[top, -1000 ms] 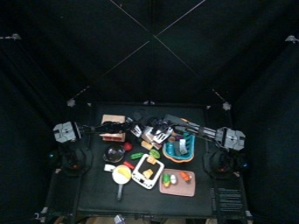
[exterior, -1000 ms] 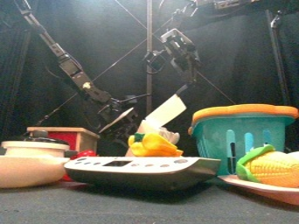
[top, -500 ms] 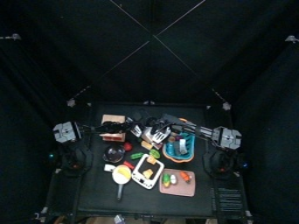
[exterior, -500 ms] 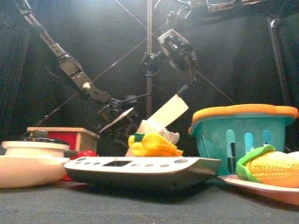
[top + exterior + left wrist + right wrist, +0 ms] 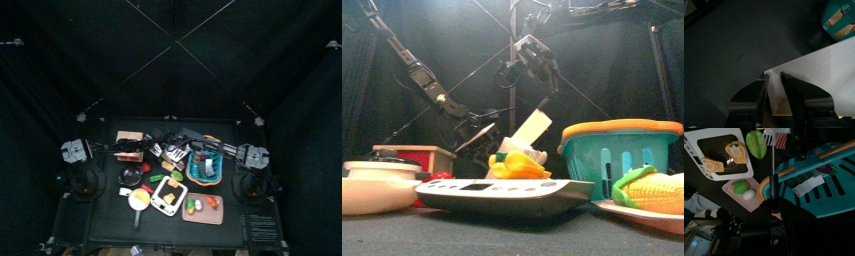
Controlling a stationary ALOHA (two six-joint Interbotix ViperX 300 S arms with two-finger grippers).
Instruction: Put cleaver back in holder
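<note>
My left gripper (image 5: 774, 76) is open around the edge of the pale holder (image 5: 821, 75). In the front view the cleaver's blade (image 5: 533, 128) stands tilted behind the scale, with the left gripper (image 5: 485, 137) low beside it. The holder (image 5: 420, 156) stands at the middle, behind the scale, and also shows in the top view (image 5: 130, 137). My right gripper (image 5: 536, 58) hangs high above the middle of the table, holding the cleaver by its black handle. In the right wrist view it looks down over the teal basket (image 5: 817, 183).
A teal slatted basket (image 5: 620, 152) stands at the right. A white scale (image 5: 502, 190) with yellow food on it is at the front middle. A cream bowl (image 5: 380, 186) is at the front left. Corn on a board (image 5: 656, 192) is at the front right.
My right gripper and the cleaver have shifted left. The left gripper has stayed where it was.
</note>
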